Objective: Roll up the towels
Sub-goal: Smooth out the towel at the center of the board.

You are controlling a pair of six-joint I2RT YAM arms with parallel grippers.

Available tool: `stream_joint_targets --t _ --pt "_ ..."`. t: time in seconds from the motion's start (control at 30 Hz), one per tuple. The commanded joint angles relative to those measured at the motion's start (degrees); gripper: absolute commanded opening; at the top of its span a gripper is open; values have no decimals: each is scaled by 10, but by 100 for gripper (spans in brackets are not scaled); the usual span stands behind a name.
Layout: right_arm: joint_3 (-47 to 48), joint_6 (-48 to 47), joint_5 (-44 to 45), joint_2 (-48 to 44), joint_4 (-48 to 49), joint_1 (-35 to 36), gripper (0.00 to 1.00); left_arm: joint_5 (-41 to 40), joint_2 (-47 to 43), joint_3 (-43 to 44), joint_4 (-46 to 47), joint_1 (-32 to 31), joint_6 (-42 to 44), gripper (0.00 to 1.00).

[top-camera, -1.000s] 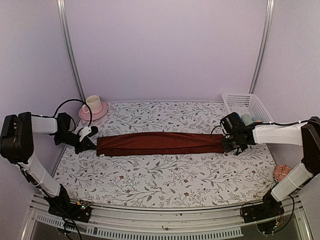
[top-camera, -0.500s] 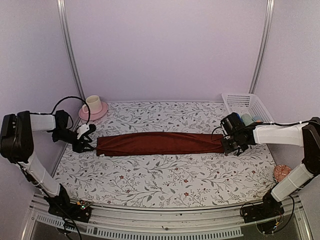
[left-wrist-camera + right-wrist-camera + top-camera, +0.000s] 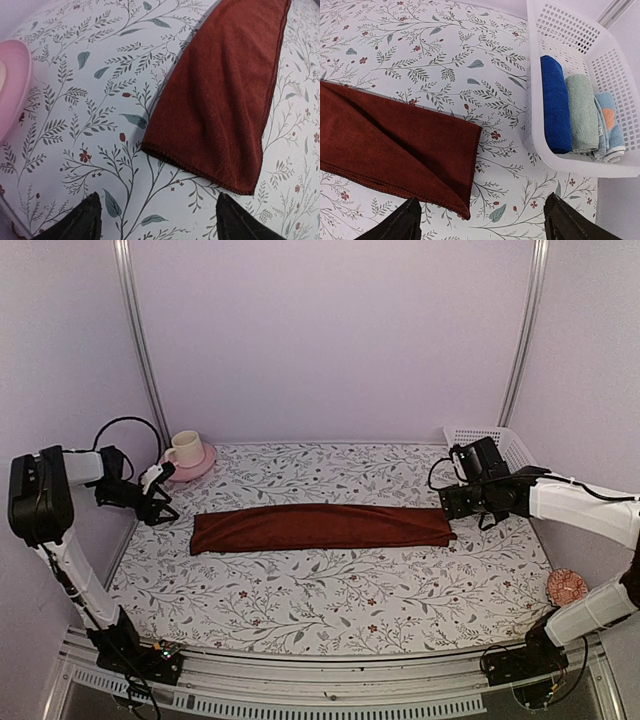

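Left tool (image 3: 157,222) and right tool (image 3: 480,227), mostly cropped in wrist views, gape wide and empty beside the maroon towel (image 3: 320,527).

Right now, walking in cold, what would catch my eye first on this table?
The long dark maroon towel, folded into a narrow strip, lies flat across the middle of the flowery table cover. An open gripper hangs just beyond each end, the left gripper and the right gripper, neither touching it. In the far right corner a white basket holds three rolled cloths side by side.
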Motion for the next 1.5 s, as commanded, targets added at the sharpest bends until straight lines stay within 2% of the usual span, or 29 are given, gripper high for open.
stream_joint_targets --t 0.0,0.1,0.23,0.47,0.6,0.83,1.13,1.4,1.47 --pt "68 31 -10 83 11 4 84 -14 52 12 42 -39 -114 78" --pt "108 41 -2 156 11 3 82 -55 76 14 85 -62 -183 78" --pt "144 53 -13 225 10 4 79 -62 107 43 85 -69 -229 73" --pt "144 67 -23 253 16 6 76 -112 152 68 95 -81 -276 69" --pt "139 64 -20 249 17 11 75 -96 173 85 75 -81 -274 67" --pt "128 67 -14 248 17 14 75 -42 221 125 16 -83 -260 58" --pt "125 69 -9 246 17 15 75 -62 251 137 -9 -97 -251 46" --pt "120 65 -2 240 17 15 74 -75 251 130 -23 -96 -241 29" --pt "121 66 -1 240 17 15 74 -75 247 131 -29 -93 -239 28"
